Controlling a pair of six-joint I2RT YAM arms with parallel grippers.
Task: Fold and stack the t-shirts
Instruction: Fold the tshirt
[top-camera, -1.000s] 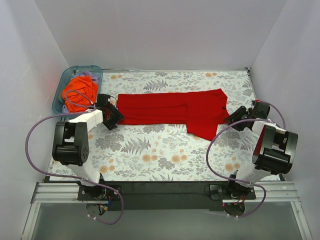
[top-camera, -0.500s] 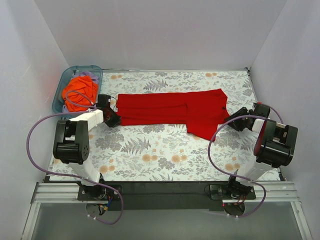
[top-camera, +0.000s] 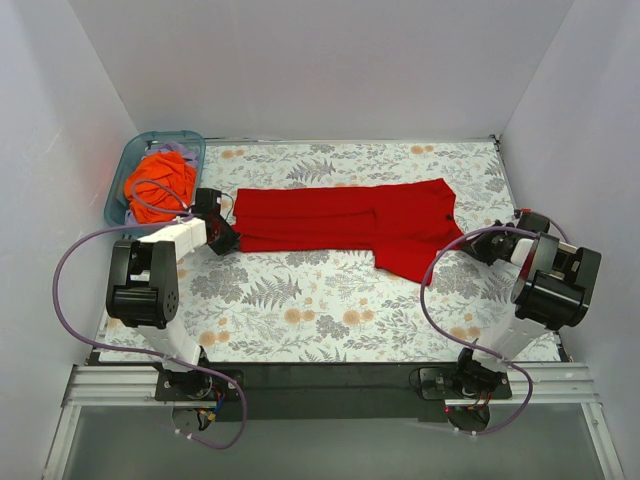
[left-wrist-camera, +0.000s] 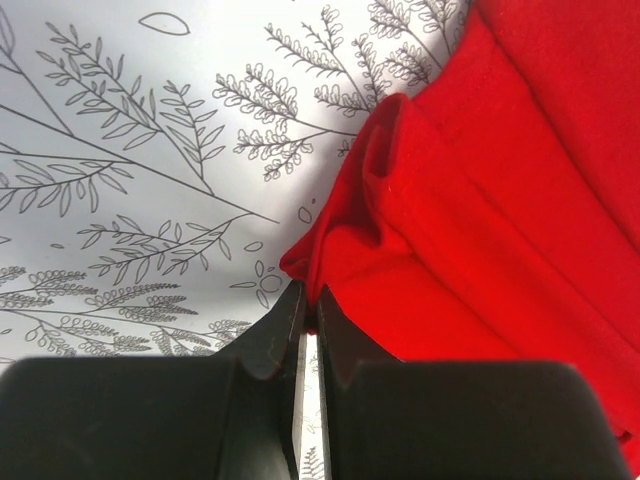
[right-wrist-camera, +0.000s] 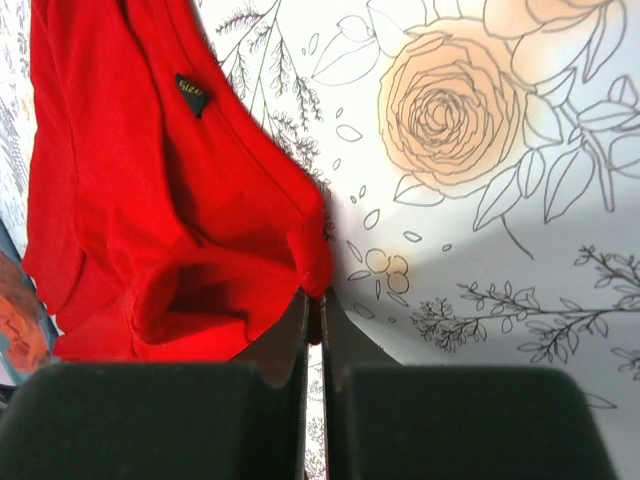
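I see the red t-shirt (top-camera: 340, 222) lying as a long folded band across the floral table (top-camera: 320, 305), stretched between my two arms. The left gripper (left-wrist-camera: 308, 298) is pressed closed, with the shirt's bunched left edge caught right at its tips. The right gripper (right-wrist-camera: 312, 296) is likewise closed, pinching the rolled right edge, near the neck label (right-wrist-camera: 191, 94). The orange t-shirt (top-camera: 160, 180) sits crumpled in the teal bin (top-camera: 172, 136), far left.
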